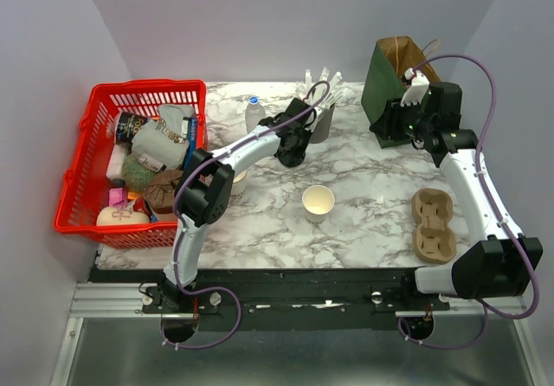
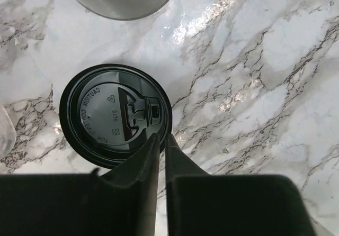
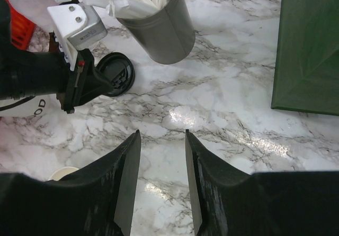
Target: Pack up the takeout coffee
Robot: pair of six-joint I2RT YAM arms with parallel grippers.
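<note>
Marble tabletop [image 1: 372, 178] with plain grey walls around it is hosting this one. Starting at the left gripper [image 2: 163, 136]: its fingers [image 2: 148, 162] are pressing nearly together with just a thin slit showing, tips showing at the near rim of the takeout coffee's black lid [image 2: 106, 114]. Can't tell if they're nipping that rim, only touching it or just over it. No cup wall is showing under the lid, so it's looking like it's lying flat on the marble, just beside the grey cup of white sticks [image 3: 164, 35]. Right gripper [image 3: 161, 134] is hovering spread and empty near the green bag [image 3: 312, 45]. I'm guessing the lid pickup is what's going on. Next it's needing a firm rim grip, then a carry to the open cream cup [image 1: 318, 202], well apart.
</note>
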